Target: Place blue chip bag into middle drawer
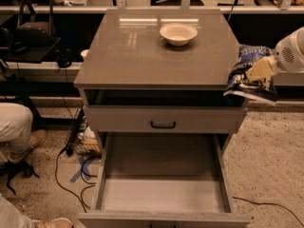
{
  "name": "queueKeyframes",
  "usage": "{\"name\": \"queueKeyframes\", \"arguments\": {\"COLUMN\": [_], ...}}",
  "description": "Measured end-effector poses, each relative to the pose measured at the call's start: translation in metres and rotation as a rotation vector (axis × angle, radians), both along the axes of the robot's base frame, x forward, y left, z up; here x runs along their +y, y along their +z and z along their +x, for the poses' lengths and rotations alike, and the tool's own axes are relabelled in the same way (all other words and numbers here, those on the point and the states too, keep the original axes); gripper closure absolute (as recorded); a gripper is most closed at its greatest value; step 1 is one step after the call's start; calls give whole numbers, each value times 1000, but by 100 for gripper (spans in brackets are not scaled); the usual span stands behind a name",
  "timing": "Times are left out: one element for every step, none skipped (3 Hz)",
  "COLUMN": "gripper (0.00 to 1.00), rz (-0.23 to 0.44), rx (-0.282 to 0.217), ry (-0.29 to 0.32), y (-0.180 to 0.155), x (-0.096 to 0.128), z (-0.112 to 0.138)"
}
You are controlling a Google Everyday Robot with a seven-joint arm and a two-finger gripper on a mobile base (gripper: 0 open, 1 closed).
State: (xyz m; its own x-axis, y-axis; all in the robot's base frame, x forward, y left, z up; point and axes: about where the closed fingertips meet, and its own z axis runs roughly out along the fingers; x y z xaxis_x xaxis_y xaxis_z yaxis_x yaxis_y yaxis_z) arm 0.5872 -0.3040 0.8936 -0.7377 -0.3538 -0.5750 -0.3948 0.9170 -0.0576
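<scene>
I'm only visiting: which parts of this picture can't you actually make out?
All in the camera view:
- The arm behind the gripper, which grips the blue chip bag at the right edge of the cabinet, is cut off by the right frame edge.
- The bag's white lettering is too blurred to read.
- The slot above the handled drawer is too dark to see into.
- The front of the middle drawer is cut off by the bottom edge.

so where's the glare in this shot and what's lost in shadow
Camera view: pale glare streaks lie on the cabinet top behind the bowl; the slot under that top is dark; the middle drawer is dimmer at the back; the pincer, at the cabinet's right edge, shut on the blue chip bag, is well lit.
</scene>
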Motion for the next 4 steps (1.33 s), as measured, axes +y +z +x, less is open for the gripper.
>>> {"name": "queueKeyframes", "arguments": {"gripper": [100, 100, 100, 100], "rz": [-38, -71, -59, -59], "rx": [120, 334, 505, 505], "ry": [-74, -147, -134, -134], "y": [-54, -145, -213, -213], "x": [-21, -34, -17, -17], "z": [-35, -100, -145, -145]}}
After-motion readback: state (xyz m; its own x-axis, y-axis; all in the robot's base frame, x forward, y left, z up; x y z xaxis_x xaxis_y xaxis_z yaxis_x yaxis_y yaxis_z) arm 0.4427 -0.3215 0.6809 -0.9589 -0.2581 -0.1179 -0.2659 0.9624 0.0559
